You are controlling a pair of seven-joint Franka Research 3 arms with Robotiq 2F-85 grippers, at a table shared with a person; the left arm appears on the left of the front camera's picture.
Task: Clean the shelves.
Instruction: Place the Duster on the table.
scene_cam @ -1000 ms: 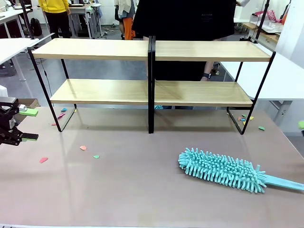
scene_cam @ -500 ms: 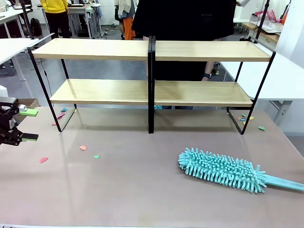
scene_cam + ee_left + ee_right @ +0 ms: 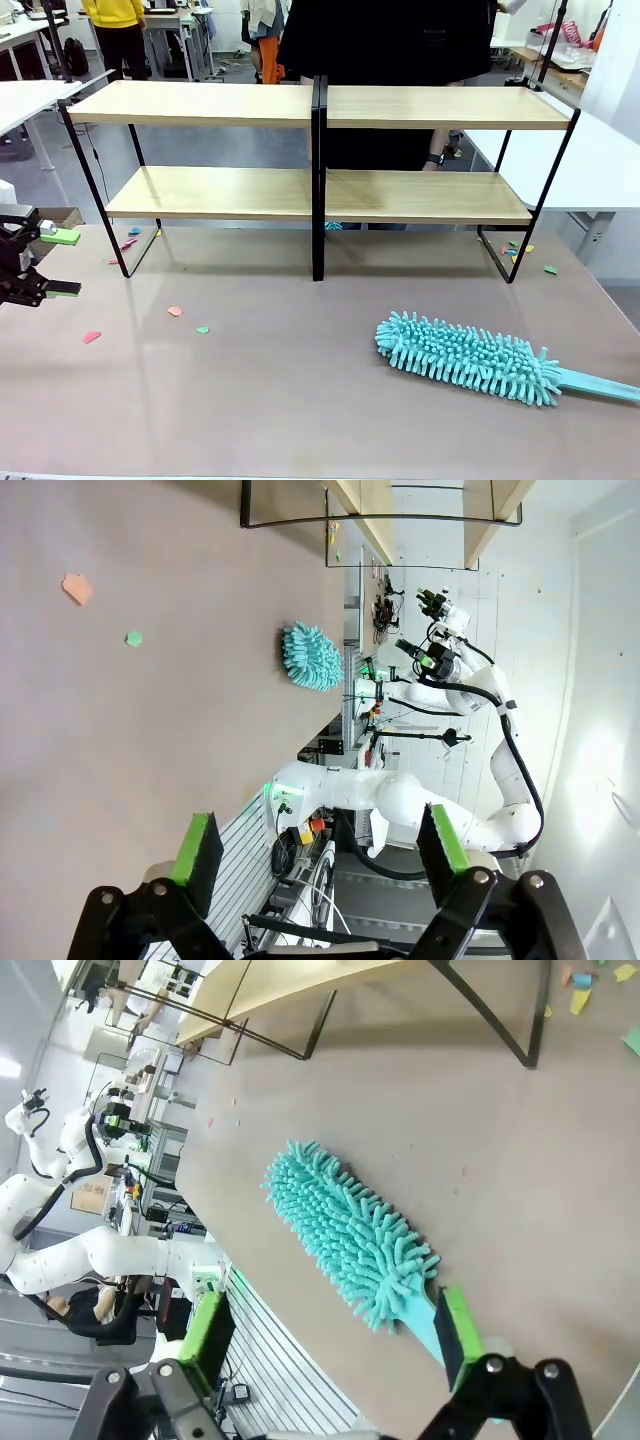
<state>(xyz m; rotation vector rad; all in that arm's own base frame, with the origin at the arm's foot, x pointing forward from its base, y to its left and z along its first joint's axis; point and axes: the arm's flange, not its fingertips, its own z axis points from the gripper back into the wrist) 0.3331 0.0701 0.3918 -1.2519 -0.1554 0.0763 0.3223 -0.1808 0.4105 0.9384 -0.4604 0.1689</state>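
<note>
Front view: the shelves (image 3: 318, 150) are seen at the bench's (image 3: 300, 390) far side; the left pincer (image 3: 45, 262), open and empty, is held well left. Left wrist view: its fingers (image 3: 197, 847) are spread, shelves far ahead. Right wrist view: the right pincer (image 3: 330, 1345) is spread empty over a teal duster (image 3: 345, 1232), shelves beyond.

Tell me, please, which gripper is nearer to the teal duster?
The right gripper: it hangs open right over the teal duster's handle end. The left gripper, also open, sits at the table's far left edge.

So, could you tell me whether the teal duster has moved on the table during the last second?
No. The teal duster lies in the same spot, in front of the right section of the shelves.
</note>
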